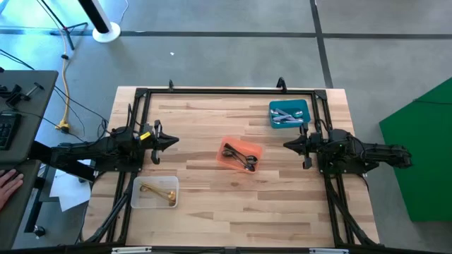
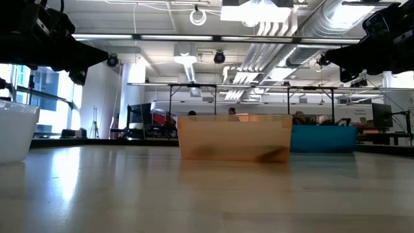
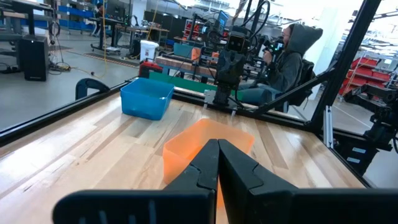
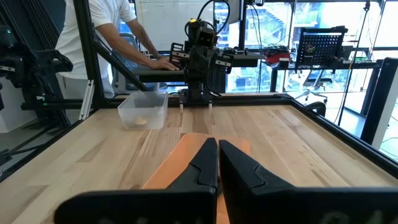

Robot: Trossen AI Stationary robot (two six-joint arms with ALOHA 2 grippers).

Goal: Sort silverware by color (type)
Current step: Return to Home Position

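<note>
The silverware lies in three bins. Black pieces [image 1: 240, 156] fill the orange bin [image 1: 227, 159] at the table's middle. Silver pieces [image 1: 288, 116] sit in the blue bin [image 1: 289, 106] at the far right. Gold pieces [image 1: 158, 192] rest in the clear bin [image 1: 145, 201] at the near left. My left gripper [image 1: 175, 140] hovers shut at the table's left, pointing level toward the middle. My right gripper [image 1: 287, 144] hovers shut at the right, facing it. Neither touches anything.
A black metal frame [image 1: 226, 91] runs around the table's edges. Bare wood lies between the bins and along the near edge. Beyond the table, one person [image 4: 112, 37] stands at a desk behind the left arm and another [image 3: 292, 59] sits behind the right arm.
</note>
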